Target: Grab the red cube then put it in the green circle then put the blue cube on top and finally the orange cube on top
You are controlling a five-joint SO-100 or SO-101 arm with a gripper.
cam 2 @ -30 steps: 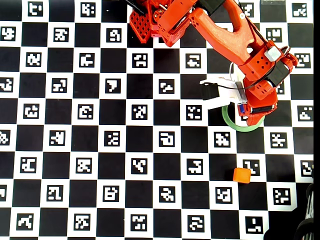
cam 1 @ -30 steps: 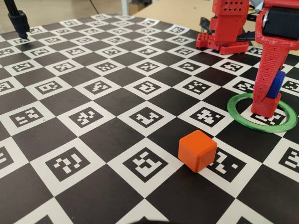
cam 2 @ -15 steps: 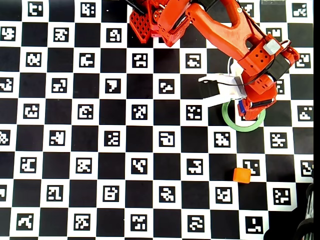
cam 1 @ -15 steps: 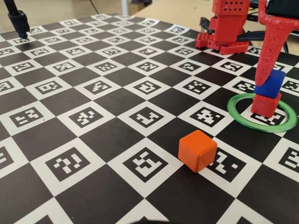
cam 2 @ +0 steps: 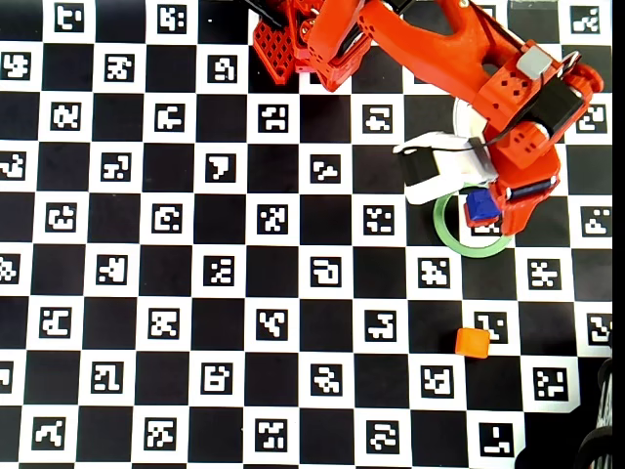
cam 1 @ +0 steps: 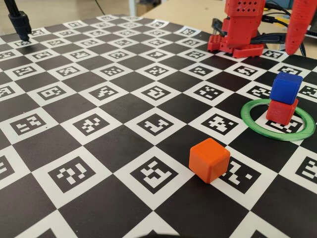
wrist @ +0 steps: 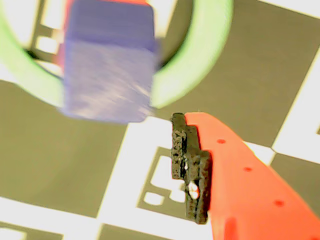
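Gripper (cam 2: 496, 213): empty, spread wide, hanging above the stack at the right side of the marker board (cam 1: 99, 99). One finger (cam 1: 296, 34) visible at the top right of the fixed view, well clear of the cubes.

Blue cube (cam 1: 286, 88): resting on the red cube (cam 1: 282, 111), set slightly off square with it. Both inside the green circle (cam 1: 246, 118), toward its far side. Orange cube (cam 1: 209, 159): alone on the board, nearer and to the left of the ring, well apart from it.

Step in hand, as judged: clearing the stack, then fetching the orange cube.

1. Rise straight up before any sideways travel, to avoid brushing the blue cube off its seat.
2. Keep the jaws wide during the swing toward the orange cube.
3. Line the pads up with two flat opposite faces, not the rounded edges.
4. Descend until the pads straddle the middle of the cube, then close.

Limits of view:
- Wrist view motion-blurred; only one finger with its black pad (wrist: 185, 165) in frame, the opposite finger out of frame.
- Red cube almost wholly hidden under the blue cube and the arm in the overhead view.
- Far-right arc of the ring covered by the arm in the overhead view.
- Exact overlap of blue on red not measurable from the fixed view alone.
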